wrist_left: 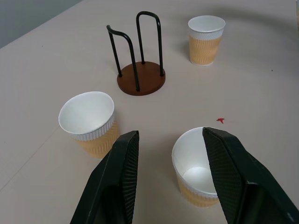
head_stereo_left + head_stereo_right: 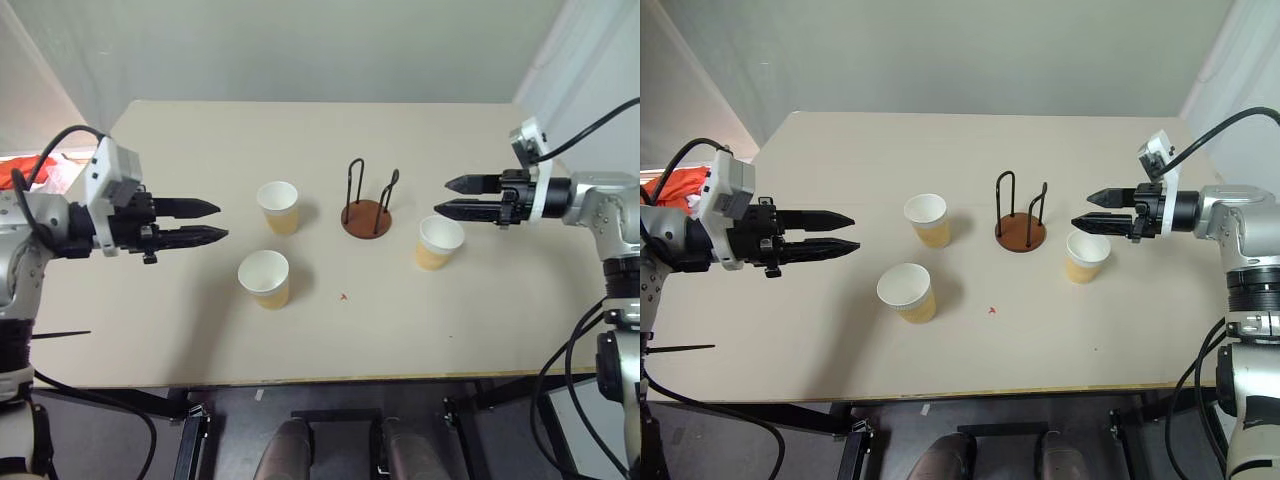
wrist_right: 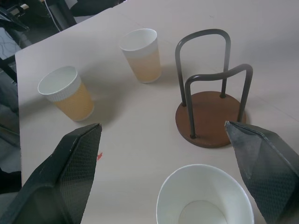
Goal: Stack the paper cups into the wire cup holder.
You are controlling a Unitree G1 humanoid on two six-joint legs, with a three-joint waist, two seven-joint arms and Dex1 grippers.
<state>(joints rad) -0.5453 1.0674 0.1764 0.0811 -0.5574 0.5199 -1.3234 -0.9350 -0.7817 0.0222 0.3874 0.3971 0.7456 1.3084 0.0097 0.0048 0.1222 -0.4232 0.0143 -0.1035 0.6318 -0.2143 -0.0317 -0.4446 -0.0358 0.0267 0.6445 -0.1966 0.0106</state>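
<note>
Right now we hold both grippers above the table (image 2: 150, 340), each with fingers apart and empty: left gripper (image 2: 212, 223) at nine o'clock, right gripper (image 2: 447, 197) at three. Centre stage, the wire holder (image 2: 367, 217) stands bare. Three cups sit upright around it: one (image 2: 278, 207) at nine, another (image 2: 264, 278) at eight, a third (image 2: 438, 242) at four.

A beige table (image 2: 480, 300) carries three paper cups (image 2: 265, 277) and the wire cup holder (image 2: 367, 215).
</note>
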